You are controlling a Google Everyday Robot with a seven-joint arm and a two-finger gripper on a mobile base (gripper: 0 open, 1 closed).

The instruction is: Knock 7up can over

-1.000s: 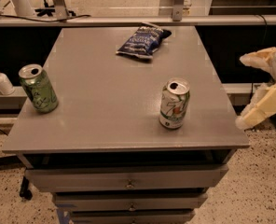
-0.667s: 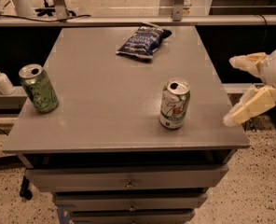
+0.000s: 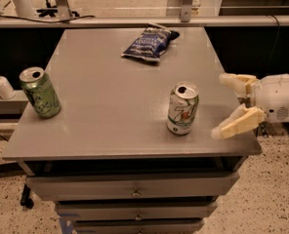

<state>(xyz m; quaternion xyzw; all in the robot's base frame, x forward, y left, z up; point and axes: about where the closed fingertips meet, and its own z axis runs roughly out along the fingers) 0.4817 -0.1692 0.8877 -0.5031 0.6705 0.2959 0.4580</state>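
The 7up can [image 3: 183, 108], silver-white with green band and red-and-green logo, stands upright on the grey table [image 3: 110, 96], right of centre near the front. My gripper [image 3: 221, 105] comes in from the right at can height, over the table's right edge. Its two cream fingers [image 3: 235, 124] are spread wide open and empty, tips pointing left toward the can, a short gap away from it.
An all-green can [image 3: 40, 92] stands upright near the table's left edge. A dark blue chip bag [image 3: 149, 42] lies at the back centre. A white bottle [image 3: 1, 84] sits on a shelf to the left. Drawers [image 3: 134, 191] are below the tabletop.
My gripper has moved left from beyond the table's right side to over its right edge, closer to the 7up can. The cans and bag have not moved.
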